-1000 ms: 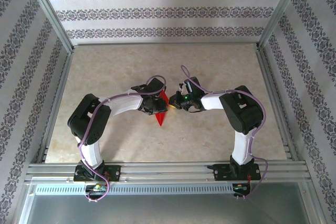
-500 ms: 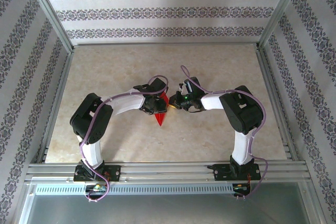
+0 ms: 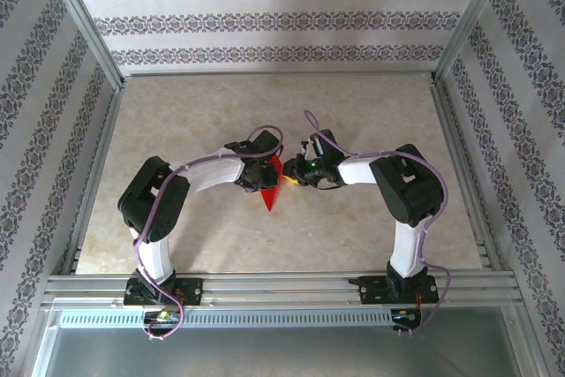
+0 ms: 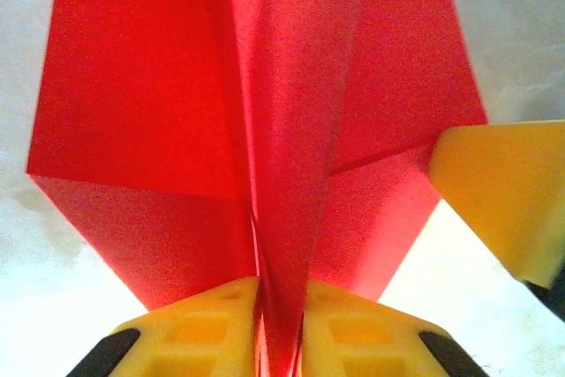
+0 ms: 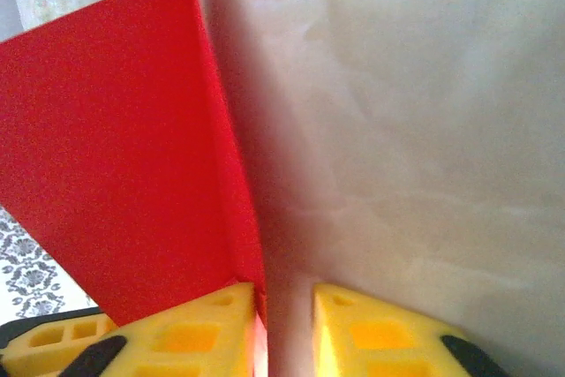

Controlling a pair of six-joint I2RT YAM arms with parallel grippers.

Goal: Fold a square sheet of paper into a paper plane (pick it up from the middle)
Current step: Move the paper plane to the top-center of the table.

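The square sheet of paper now stands as a bright red paper plane (image 3: pixel 273 192), a pointed dart near the table's middle with its tip toward the arms. In the left wrist view its centre ridge (image 4: pixel 287 174) runs down between my left gripper's (image 4: pixel 278 296) yellow fingers, which are shut on it. My left gripper (image 3: pixel 266 175) sits just left of the plane from above. My right gripper (image 3: pixel 292 180) is at the plane's right side. Its jaws (image 5: pixel 287 296) stand a little open, with a red wing (image 5: pixel 115 147) lying against the left finger and bare table showing in the gap.
The beige tabletop (image 3: pixel 353 103) is walled by patterned panels and metal frame rails (image 3: pixel 265 284) at the near edge. One yellow fingertip of the right gripper (image 4: pixel 503 192) shows beside the plane's wing in the left wrist view.
My right gripper has opened and let go of the paper. My left gripper has closed further onto the centre ridge. The plane has hardly moved.
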